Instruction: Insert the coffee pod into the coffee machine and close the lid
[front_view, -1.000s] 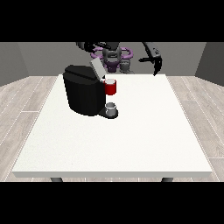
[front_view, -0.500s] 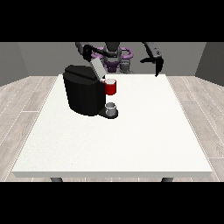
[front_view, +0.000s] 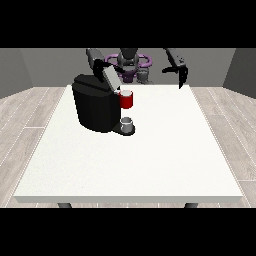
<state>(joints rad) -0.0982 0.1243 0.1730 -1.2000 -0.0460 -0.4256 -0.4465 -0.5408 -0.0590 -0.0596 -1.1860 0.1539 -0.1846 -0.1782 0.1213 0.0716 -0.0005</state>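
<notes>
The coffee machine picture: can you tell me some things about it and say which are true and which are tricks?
1. The coffee machine is black. True.
2. The coffee machine stands at the near right corner of the table. False: it stands on the view's left half, towards the far side.
3. A red thing at the machine sits above a grey thing on the machine's base. True.
4. The hand at the view's right is touching the coffee machine. False: it hangs near the table's far right corner, well apart from the machine.
5. The lid is raised and tilted up from the machine's top. True.
</notes>
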